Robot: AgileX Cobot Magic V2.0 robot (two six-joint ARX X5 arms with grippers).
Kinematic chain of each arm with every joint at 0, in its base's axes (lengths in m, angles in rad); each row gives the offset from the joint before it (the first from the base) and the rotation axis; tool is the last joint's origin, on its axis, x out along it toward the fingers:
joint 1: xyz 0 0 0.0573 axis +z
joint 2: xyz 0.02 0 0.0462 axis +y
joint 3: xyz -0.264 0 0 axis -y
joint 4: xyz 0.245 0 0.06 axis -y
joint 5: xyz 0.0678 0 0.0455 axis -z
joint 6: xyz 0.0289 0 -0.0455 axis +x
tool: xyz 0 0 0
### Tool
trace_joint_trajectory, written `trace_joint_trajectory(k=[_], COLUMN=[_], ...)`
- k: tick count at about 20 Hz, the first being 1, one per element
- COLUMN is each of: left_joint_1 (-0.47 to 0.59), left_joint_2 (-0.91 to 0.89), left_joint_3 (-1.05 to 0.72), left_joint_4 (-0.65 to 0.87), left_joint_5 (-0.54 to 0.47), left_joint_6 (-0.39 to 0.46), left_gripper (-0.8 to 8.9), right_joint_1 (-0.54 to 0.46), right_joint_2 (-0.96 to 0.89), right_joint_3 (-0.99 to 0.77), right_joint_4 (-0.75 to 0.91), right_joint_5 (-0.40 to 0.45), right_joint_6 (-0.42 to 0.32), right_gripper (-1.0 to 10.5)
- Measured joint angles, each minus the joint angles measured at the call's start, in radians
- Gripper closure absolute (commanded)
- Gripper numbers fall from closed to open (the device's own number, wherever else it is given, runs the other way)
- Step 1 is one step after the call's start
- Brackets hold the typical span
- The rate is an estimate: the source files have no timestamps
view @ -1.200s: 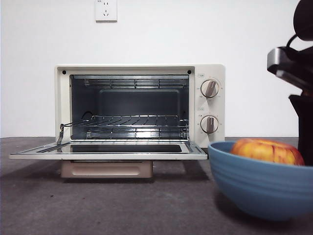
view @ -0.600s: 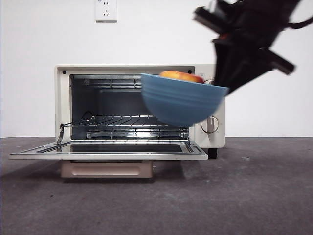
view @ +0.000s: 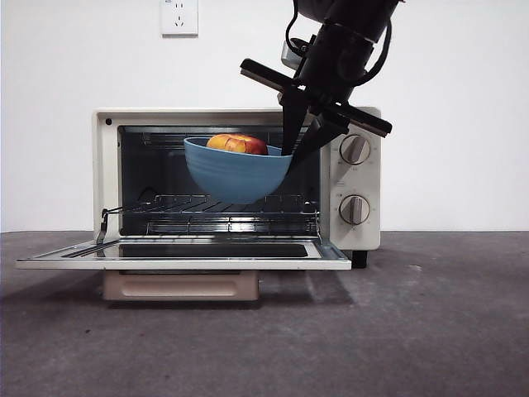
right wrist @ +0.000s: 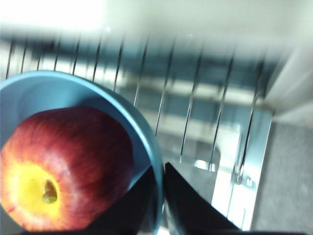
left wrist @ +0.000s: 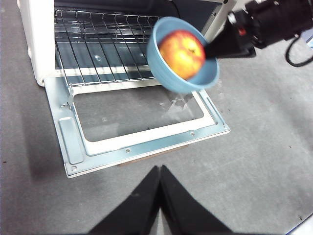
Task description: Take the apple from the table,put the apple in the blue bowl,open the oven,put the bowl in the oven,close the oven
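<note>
In the front view the right gripper (view: 291,149) comes down from the top centre of the frame and pinches the right-hand rim of the blue bowl (view: 235,175), one jaw inside and one outside; its own wrist view shows the same clamp on the rim. The bowl hangs in the air in front of the oven (view: 235,186) opening, above the wire rack (view: 223,203) and the lowered door (view: 182,252), touching neither. The apple (view: 237,144) sits in the bowl, its top showing over the rim. The left gripper (left wrist: 160,172), at the lower middle of its wrist view, has its jaws pressed together on nothing and waits over the table (view: 413,331), in front of the door. The hold is on one edge only, so the weight of bowl and fruit pulls on a thin pinch: the bowl could tip or slip out, and the apple could roll. The bowl is only about half as wide as the opening, but its rim may strike the frame or catch the rack on the way in.
</note>
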Motion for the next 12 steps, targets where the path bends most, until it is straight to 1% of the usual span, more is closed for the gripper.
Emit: trace_joint_trajectory(k=[3, 7, 11, 12], left_joint_1=[0.000, -0.001, -0.005, -0.005], left_joint_2=[0.000, 0.000, 0.000, 0.000], left_joint_3=[0.000, 0.000, 0.000, 0.000], left_joint_4=[0.000, 0.000, 0.000, 0.000], left_joint_5=[0.000, 0.000, 0.000, 0.000], left_joint_6=[0.000, 0.000, 0.000, 0.000], left_gripper=[8.07, 8.07, 8.07, 8.07], right_joint_1=[0.000, 0.000, -0.001, -0.001], right_joint_2=[0.017, 0.045, 0.052, 0.058], right_joint_3=[0.005, 0.005, 0.005, 0.005], right_joint_4=[0.053, 0.098, 0.143, 0.145], right_joint_5=[0.028, 0.077, 0.084, 0.097], right_joint_6=[0.079, 0.161, 0.220, 0.229], right_gripper=[9.4, 9.4, 9.4, 9.4])
